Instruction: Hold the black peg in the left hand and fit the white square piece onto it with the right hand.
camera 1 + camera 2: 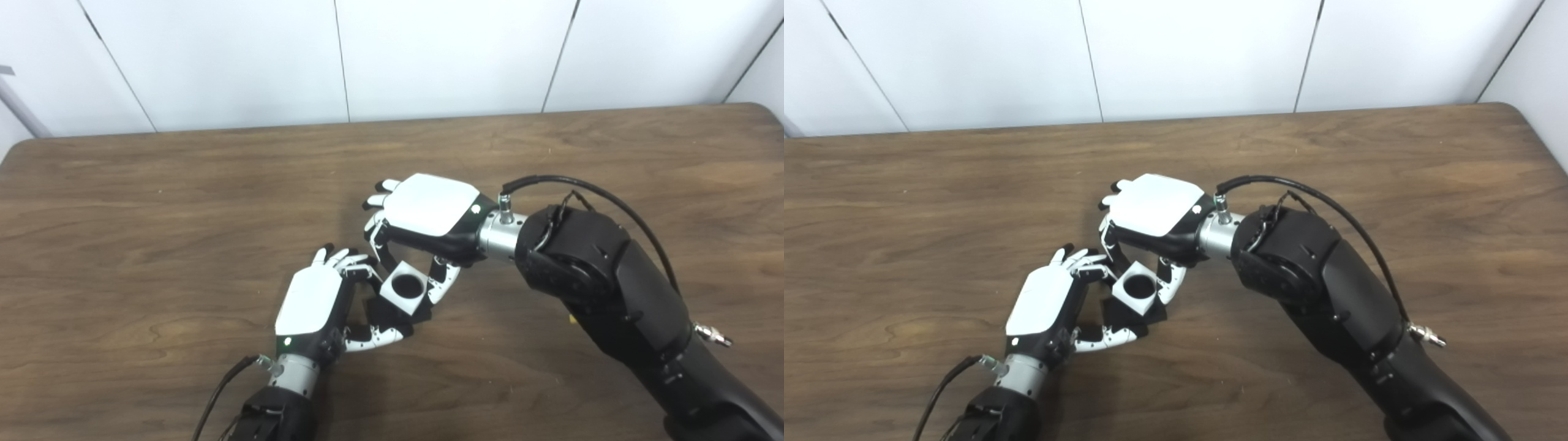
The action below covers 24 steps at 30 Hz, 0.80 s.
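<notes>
Now the fitting step is under way: the right robot hand [429,211] pinches the white square piece [404,286], round hole facing up, directly over the black peg [392,313] that the left robot hand [315,303] grips just above the wooden surface [153,245]. Next, the hole must line up with the peg before pressing down. No writing or labels are readable.

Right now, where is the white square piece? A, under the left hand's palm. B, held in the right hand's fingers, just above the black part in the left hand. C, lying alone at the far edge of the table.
B: the right hand pinches the white square piece over the black peg in the left hand.
</notes>
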Available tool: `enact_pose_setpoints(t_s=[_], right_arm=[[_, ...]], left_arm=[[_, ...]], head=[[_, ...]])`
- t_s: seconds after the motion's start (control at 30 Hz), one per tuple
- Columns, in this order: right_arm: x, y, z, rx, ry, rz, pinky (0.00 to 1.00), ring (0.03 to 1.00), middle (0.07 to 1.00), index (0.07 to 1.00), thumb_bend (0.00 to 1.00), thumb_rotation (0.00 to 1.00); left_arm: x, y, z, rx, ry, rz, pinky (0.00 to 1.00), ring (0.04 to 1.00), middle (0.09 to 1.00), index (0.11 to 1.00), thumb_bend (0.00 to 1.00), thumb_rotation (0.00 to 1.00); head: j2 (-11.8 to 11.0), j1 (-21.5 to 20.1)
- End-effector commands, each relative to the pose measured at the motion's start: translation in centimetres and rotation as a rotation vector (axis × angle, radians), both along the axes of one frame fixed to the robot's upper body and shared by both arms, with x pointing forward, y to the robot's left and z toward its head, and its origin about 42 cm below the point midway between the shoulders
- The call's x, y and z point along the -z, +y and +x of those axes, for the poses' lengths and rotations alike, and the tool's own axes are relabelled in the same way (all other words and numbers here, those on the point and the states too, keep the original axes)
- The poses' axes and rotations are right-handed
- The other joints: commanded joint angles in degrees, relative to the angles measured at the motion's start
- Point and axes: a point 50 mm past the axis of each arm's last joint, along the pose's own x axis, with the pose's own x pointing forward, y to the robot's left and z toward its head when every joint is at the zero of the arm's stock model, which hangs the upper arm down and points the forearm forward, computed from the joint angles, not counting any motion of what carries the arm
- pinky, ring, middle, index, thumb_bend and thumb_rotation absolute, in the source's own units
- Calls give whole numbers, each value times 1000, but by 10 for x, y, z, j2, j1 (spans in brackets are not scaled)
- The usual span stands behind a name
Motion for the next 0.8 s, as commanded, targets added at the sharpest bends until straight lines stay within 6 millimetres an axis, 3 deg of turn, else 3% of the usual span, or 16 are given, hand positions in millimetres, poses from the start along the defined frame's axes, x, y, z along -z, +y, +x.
enact_pose_setpoints(t_s=[0.0,0.03,0.07,0.13,0.47,0.77], right_arm=[[-15,3,0,-5,-60,29,1000,933,801,491,525,153],[-15,3,0,-4,-61,28,1000,929,801,545,794,215],[-16,3,0,-2,-61,26,999,927,801,565,890,238],[-16,3,0,0,-61,21,1000,929,805,586,978,258],[-19,2,0,12,-60,-12,984,948,862,639,1000,266],[-22,-10,-1,27,-66,-12,975,957,856,619,1000,256]], left_arm=[[6,-3,-5,30,52,32,1000,886,787,487,520,54],[6,-3,-5,30,53,33,1000,886,787,487,520,54],[6,-3,-5,30,53,32,1000,886,788,487,520,53],[5,-3,-5,31,54,32,1000,888,788,487,520,54],[5,-3,-5,29,46,36,1000,884,783,487,520,54],[5,-2,-4,22,39,22,1000,877,772,485,521,51]], head=[[0,0],[0,0],[1,0],[0,0],[3,0],[3,-5]])
